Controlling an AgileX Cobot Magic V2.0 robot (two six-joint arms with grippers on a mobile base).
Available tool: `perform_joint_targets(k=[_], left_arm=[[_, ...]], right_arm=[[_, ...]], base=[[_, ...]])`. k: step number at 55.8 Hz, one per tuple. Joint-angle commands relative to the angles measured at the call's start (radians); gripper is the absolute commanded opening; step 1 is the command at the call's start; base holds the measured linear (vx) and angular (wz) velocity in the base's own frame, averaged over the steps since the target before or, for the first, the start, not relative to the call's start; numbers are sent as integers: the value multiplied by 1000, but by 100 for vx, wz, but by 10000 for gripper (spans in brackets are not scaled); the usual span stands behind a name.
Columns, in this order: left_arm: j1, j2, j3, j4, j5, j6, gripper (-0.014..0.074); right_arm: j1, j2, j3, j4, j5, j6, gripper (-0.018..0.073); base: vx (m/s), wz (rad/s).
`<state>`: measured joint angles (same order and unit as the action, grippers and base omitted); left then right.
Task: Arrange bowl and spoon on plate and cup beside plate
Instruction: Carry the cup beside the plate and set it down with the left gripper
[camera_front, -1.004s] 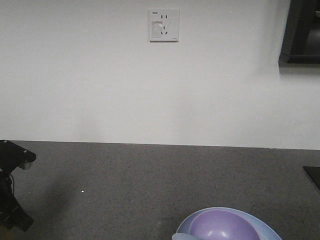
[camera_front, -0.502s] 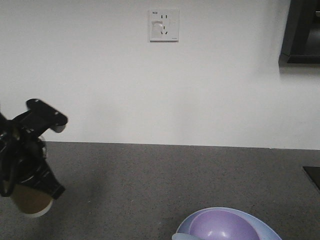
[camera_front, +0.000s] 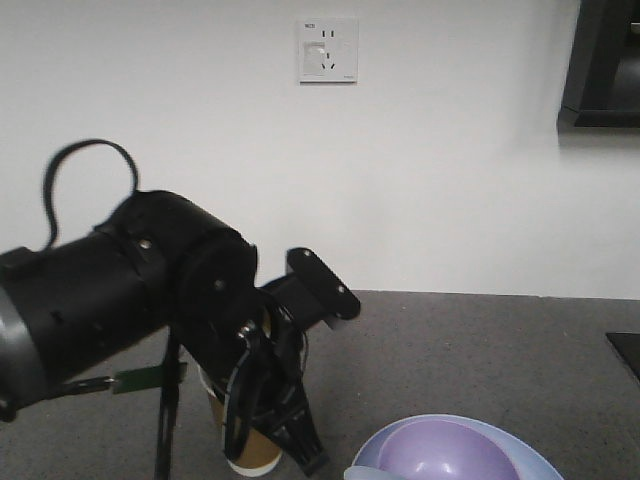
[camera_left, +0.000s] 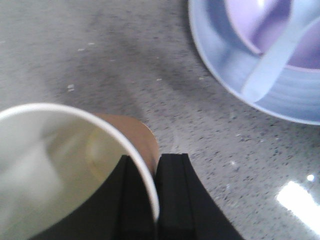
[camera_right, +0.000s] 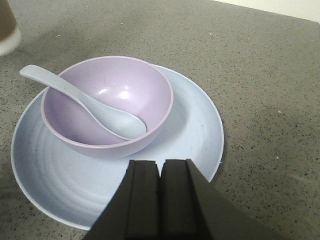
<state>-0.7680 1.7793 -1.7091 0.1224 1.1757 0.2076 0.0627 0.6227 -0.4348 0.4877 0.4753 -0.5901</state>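
Left gripper (camera_left: 155, 200) closed on rim wall of tall brown paper cup (camera_left: 75, 170): one black finger inside white interior, other outside. Cup carried tilted above dark speckled stone countertop (camera_left: 100, 60), near left of round light-blue plastic plate (camera_right: 190, 125); whether base touched countertop not determinable. Small lavender plastic bowl (camera_right: 107, 105) sat on plate. Pale bluish-white plastic spoon (camera_right: 85, 102) lay in bowl, handle over left rim. Right gripper (camera_right: 161, 200) above plate's near edge, fingers pressed together, nothing held.
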Motion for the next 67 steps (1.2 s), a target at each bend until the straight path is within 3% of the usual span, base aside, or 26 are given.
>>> perform_joint_targets(k=[1, 12, 21, 51, 59, 67], left_arm=[[-27, -21, -35, 8, -49, -10, -3], [-56, -3, -35, 2, -84, -10, -3], [-56, -2, -35, -38, -98, -10, -3], [-56, 35, -35, -61, -97, -12, 7], [-56, 38, -35, -63, -99, -11, 50], [-56, 38, -35, -62, -93, -11, 165]], right_arm=[[0, -1, -27, 17, -55, -2, -8], [0, -1, -27, 17, -55, -2, -8], [0, -1, -27, 17, -55, -2, -8], [0, -1, -27, 15, -59, -2, -8], [0, -1, -27, 15, -63, -2, -8], [0, -1, -27, 15, -60, -2, -8]], base=[[0, 0], [0, 0], [0, 0], [0, 0], [0, 0], [0, 0]])
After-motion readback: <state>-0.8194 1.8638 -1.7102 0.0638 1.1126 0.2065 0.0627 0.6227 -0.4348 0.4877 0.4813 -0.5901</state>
